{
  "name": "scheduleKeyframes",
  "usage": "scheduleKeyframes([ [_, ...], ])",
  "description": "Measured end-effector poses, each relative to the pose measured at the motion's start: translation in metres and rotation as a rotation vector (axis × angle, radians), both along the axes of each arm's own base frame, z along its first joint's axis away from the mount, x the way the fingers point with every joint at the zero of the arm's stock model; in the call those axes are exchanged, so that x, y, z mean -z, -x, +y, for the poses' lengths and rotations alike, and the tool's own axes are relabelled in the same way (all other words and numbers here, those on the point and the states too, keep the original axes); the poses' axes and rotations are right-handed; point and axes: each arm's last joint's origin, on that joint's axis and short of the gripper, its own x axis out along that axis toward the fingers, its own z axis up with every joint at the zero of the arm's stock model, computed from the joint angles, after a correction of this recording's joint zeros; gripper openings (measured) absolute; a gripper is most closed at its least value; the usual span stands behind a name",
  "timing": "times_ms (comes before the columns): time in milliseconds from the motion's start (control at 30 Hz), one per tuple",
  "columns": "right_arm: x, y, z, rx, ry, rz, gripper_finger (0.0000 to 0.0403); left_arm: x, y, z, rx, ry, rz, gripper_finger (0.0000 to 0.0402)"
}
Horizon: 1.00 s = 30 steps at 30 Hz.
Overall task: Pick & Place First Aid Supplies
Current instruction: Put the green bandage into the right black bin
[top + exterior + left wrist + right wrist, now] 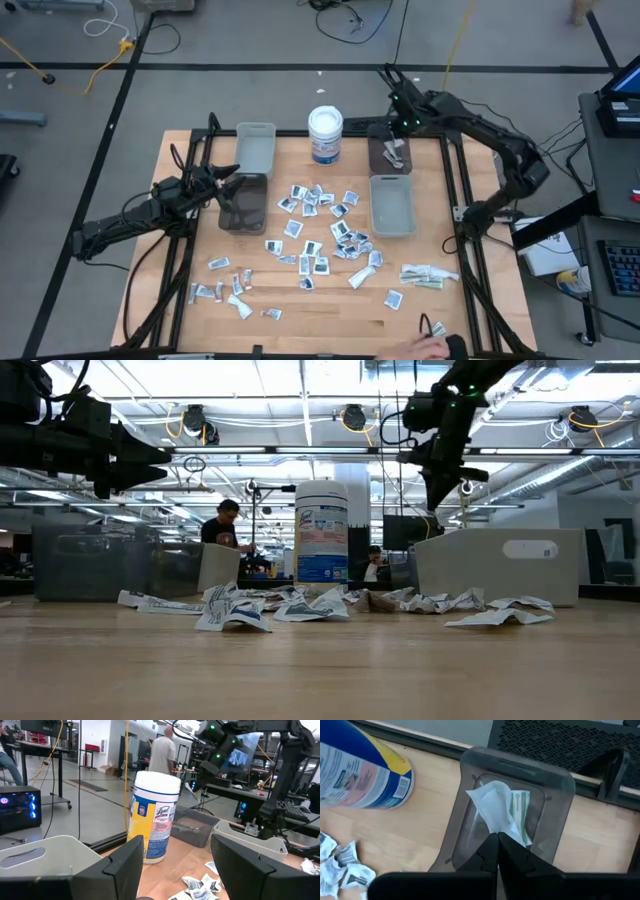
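Above the dark translucent plastic bin (390, 155) at the far right of the wooden counter (320, 310), the right tool (497, 836) hangs with its fingers pressed together, pinching a pale greenish-white sachet (512, 815) whose free end droops into the bin. Left of that bin stands a white round tub with a blue label (326, 135). At the left side the left tool (232, 185) hovers over another dark bin (243, 203), fingers partly open and empty. Most of the small white first aid packets (318, 237) lie scattered across the middle of the counter (some crumpled), between the dark left bin and a grey rectangular bin (392, 205), with more sachets (422, 275) near the right edge.
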Motion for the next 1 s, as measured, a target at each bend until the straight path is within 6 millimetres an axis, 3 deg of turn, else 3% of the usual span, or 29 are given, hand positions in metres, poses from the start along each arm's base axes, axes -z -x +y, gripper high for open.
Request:
scheduleKeyframes([
  [133,0.010,-0.004,-0.007,-0.006,-0.024,0.049,0.0000,0.000,0.000,0.000,0.000,0.000,0.000,0.0237],
  [300,0.037,-0.006,-0.012,0.004,-0.054,0.147,0.0000,0.000,0.000,0.000,0.000,0.000,0.000,0.0237],
  [633,0.093,-0.013,-0.014,-0.009,-0.104,0.148,0.0000,0.000,0.000,0.000,0.000,0.000,0.000,0.0237],
  [833,0.099,-0.016,-0.016,-0.034,-0.134,0.103,0.0004,0.000,0.000,0.000,0.000,0.000,0.000,0.0237],
  [1000,0.099,-0.016,-0.015,-0.042,-0.136,0.108,0.0045,0.000,0.000,0.000,0.000,0.000,0.000,0.0237],
])
